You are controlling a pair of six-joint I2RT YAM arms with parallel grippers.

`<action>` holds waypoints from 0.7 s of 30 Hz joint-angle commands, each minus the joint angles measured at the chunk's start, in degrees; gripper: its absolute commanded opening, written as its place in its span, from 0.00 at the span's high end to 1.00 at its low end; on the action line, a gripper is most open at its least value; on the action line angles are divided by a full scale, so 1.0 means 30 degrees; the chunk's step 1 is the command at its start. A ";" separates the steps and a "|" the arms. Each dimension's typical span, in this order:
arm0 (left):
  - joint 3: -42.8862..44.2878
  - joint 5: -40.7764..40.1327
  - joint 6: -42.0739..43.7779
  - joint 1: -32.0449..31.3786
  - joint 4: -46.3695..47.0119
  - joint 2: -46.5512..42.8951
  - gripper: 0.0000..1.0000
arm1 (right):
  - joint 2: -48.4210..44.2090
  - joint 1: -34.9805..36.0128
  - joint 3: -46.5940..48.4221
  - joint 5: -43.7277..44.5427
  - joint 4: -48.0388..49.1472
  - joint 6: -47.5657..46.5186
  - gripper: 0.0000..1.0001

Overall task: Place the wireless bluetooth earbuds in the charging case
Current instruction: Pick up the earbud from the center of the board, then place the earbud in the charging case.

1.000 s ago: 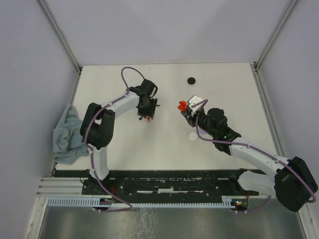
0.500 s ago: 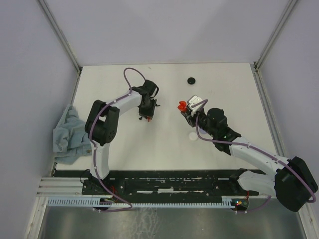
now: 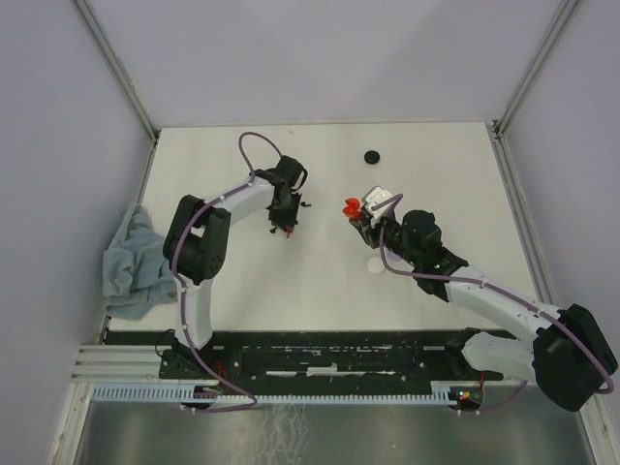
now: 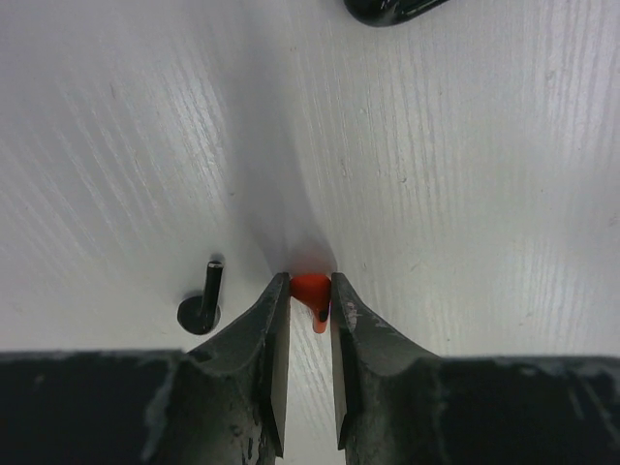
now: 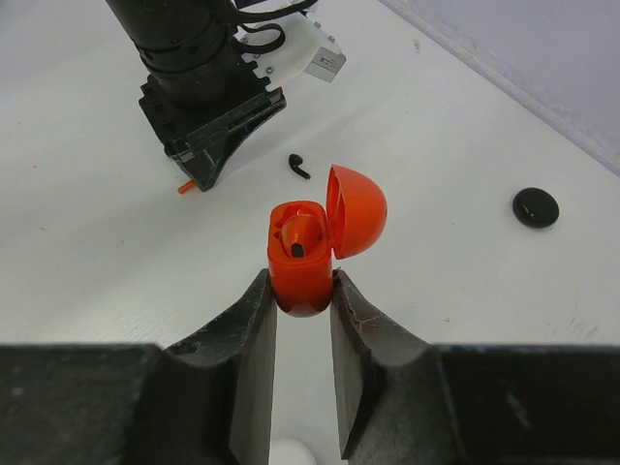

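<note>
Red earbuds, I count two: the loose red earbud (image 4: 310, 289) on the table (image 4: 465, 194), pinched between my left gripper's (image 4: 310, 283) fingers, and the seated red earbud (image 5: 296, 235) inside the one open red case (image 5: 300, 271), clamped in my right gripper (image 5: 300, 279). Two black earbuds lie near the left gripper; one black case (image 5: 535, 207) sits well apart.

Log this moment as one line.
left gripper: shut on red bud, on table | right gripper: shut on red case, lid open | black buds: loose on table

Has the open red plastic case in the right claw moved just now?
No, not noticeably: the open red plastic case stays equally far below-left of the round black disc.
</note>
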 commanded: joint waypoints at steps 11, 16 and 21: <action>-0.1089 0.1488 -0.1749 -0.0005 0.3037 -0.8141 0.79 | 0.0424 -0.0070 0.1279 -0.2166 0.3219 0.1416 0.96; -0.1327 0.3452 -0.2253 -0.0034 0.4765 -1.0524 0.79 | 0.0814 -0.0066 0.1757 -0.3053 0.4082 0.1883 0.96; -0.1841 0.4556 -0.3091 -0.0258 0.6835 -1.2250 0.79 | 0.1335 -0.0056 0.2342 -0.3655 0.5356 0.2469 0.96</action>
